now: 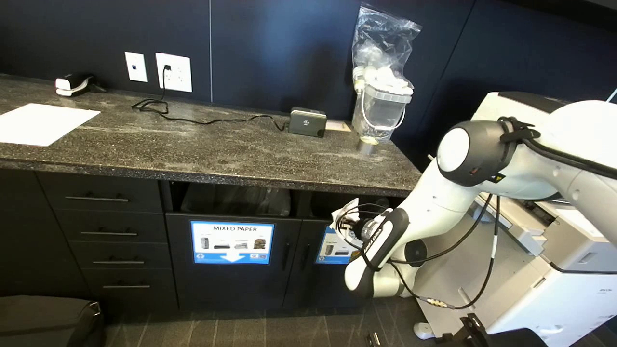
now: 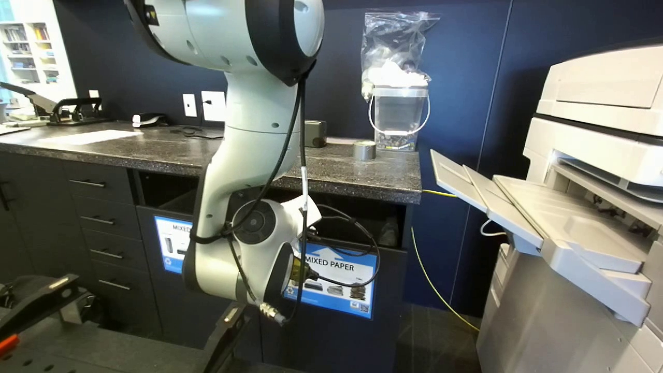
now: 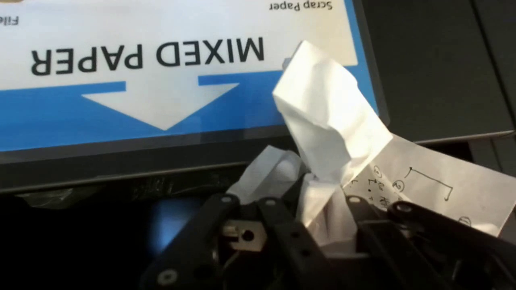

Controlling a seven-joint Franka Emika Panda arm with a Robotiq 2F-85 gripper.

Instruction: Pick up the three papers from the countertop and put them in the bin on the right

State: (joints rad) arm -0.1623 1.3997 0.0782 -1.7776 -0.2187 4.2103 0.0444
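A crumpled white paper [image 3: 328,108] with handwriting on one part is pinched in my gripper [image 3: 312,189], whose jaws are closed on it; the fingertips are hidden by its folds. Whether this is one sheet or more, I cannot tell. In both exterior views the held paper [image 1: 346,211] stands before the upper front of the right-hand bin [image 2: 388,282], close to its dark slot and above its blue-and-white label. The wrist view shows the paper overlapping that label's corner and the slot's edge. On the dark speckled countertop [image 1: 231,149] no crumpled paper shows; any others are hidden or out of view.
A second slot with its own label [image 1: 233,242] lies left of this bin. The countertop's front edge overhangs both. On top are a flat white sheet [image 1: 46,124], a small dark box [image 1: 307,123], a tape roll [image 2: 364,150] and a bucket [image 2: 399,111]. A printer [image 2: 595,228] stands at right.
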